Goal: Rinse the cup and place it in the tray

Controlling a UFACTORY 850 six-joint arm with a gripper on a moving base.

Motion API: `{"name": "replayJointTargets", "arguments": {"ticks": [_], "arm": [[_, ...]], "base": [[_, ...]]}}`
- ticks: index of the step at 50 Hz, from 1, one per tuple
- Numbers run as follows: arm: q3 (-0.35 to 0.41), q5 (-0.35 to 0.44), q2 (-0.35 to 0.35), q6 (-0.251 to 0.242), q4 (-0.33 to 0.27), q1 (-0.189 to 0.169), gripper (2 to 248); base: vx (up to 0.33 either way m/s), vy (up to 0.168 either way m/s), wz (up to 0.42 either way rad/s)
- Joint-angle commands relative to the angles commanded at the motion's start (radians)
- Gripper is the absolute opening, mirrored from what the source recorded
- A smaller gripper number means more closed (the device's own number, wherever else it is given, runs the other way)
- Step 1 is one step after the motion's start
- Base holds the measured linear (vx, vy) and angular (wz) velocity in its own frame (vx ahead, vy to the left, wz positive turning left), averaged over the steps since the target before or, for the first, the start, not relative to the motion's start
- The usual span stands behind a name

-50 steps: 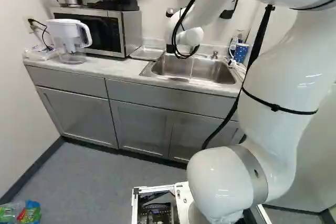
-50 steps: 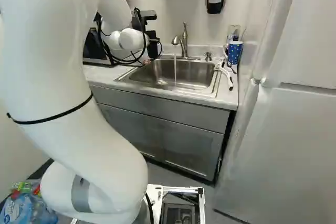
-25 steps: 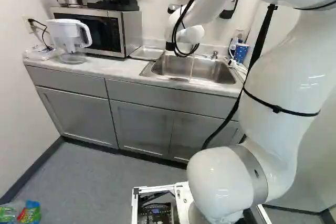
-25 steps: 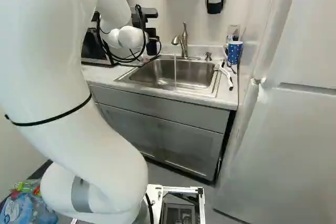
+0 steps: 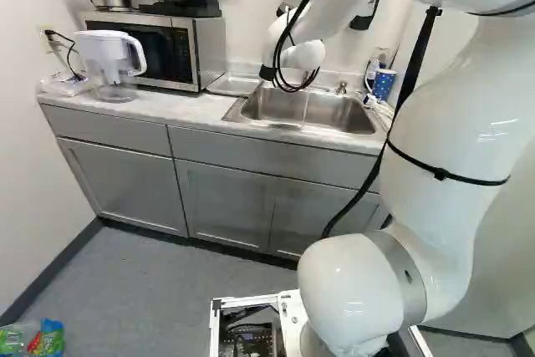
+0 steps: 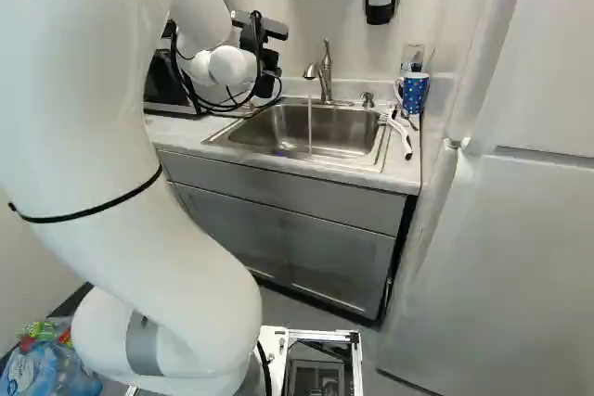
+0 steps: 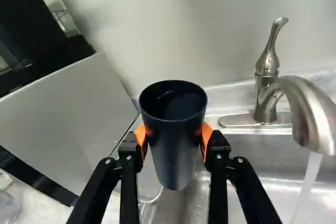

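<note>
The right side of the right base view is filled by a tall white door-like unit (image 6: 510,257), and both base views are crossed by the thick white jointed arm (image 5: 451,114). Beyond the arm, grey flat-fronted cabinets (image 5: 221,198) are topped by a pale stone-like counter (image 5: 180,110), into which a rectangular stainless-steel sink (image 6: 251,132) is set. At the left of the left base view, a silver and black microwave (image 5: 150,48) is seen on the counter, with a clear and white plastic pitcher (image 5: 104,56) placed before it. Between microwave and sink, a shallow pale tray (image 5: 234,84) is laid. Over the sink, water is being run from a curved brushed-metal faucet (image 7: 310,111). The black two-fingered gripper (image 6: 264,60) with orange pads (image 7: 207,135) is closed around a dark navy, smooth cylindrical cup (image 7: 176,153), which is gripped from both sides. The cup is held roughly upright, mouth up, near the sink's tray side, apart from the falling water. At the sink's far side from the tray, a blue mug with white dots (image 6: 415,93) is stood on the counter.
</note>
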Motion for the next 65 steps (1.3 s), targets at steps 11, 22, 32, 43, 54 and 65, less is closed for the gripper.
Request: {"name": "replayJointTargets", "arguments": {"ticks": [11, 22, 32, 43, 54, 65], "arm": [[0.000, 0.000, 0.000, 0.116, 0.000, 0.000, 121], [0.000, 0.000, 0.000, 0.231, 0.000, 0.000, 121], [0.000, 0.000, 0.000, 0.337, 0.000, 0.000, 121], [0.000, 0.000, 0.000, 0.452, 0.000, 0.000, 121], [0.000, 0.000, 0.000, 0.568, 0.000, 0.000, 121], [0.000, 0.000, 0.000, 0.684, 0.000, 0.000, 121]], "base": [[0.000, 0.000, 0.000], [0.000, 0.000, 0.000], [0.000, 0.000, 0.000], [0.000, 0.000, 0.000], [0.000, 0.000, 0.000], [0.000, 0.000, 0.000]]}}
